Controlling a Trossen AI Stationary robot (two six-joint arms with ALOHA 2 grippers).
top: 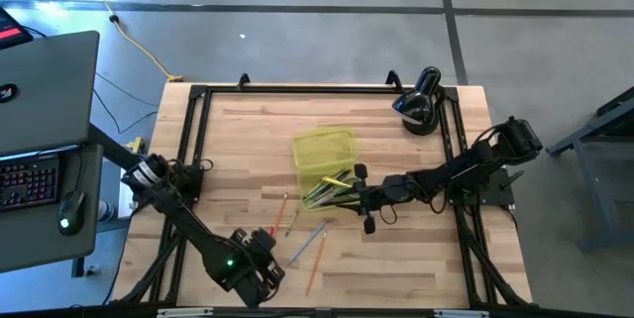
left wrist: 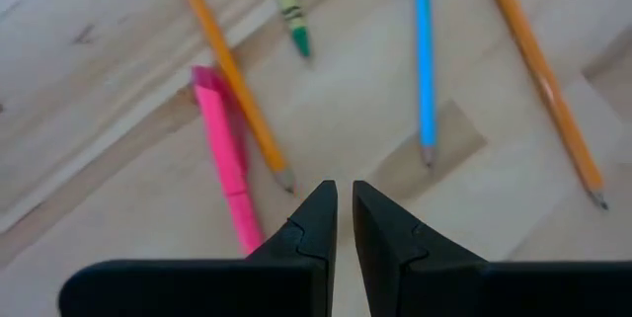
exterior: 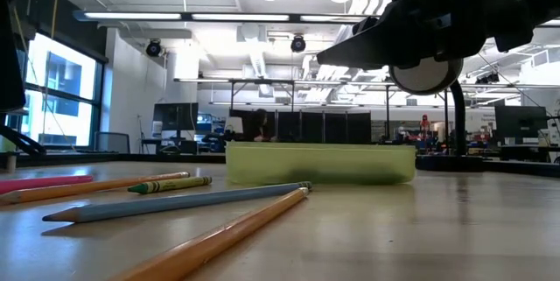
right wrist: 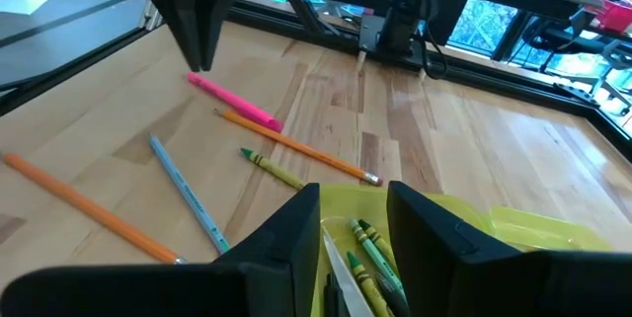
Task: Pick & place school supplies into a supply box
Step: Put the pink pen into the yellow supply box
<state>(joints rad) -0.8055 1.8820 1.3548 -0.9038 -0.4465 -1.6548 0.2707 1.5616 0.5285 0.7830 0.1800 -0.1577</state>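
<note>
Five loose supplies lie on the table just ahead of the left gripper (left wrist: 344,198), whose jaws stand nearly closed and hold nothing. Nearest its tips, in the left wrist view, are the pink marker (left wrist: 226,159) and an orange pencil (left wrist: 229,70) that crosses just beside it. Slightly farther ahead lie the blue pencil (left wrist: 423,55), the green crayon (left wrist: 288,6) and a second orange pencil (left wrist: 541,70).

Handling judgement: all five are light, stiff and thin. The round barrels will likely roll or slip under a pinch near an end, so grip at mid-length, across the barrel. The marker and its neighbouring pencil lie close together; jaws closing there could catch both.

Beyond this group, the right gripper (right wrist: 354,220) hangs over the near end of the supply box (top: 324,150), jaws parted and empty. Directly below them, green crayons (right wrist: 375,248) rest inside the box.

View differences: the right wrist and high views show the box contents plainly. The low view shows only the box's translucent wall, with pencils lying in front of it. The high and low views show the black device (top: 420,102) at the far corner of the table (top: 416,259).
</note>
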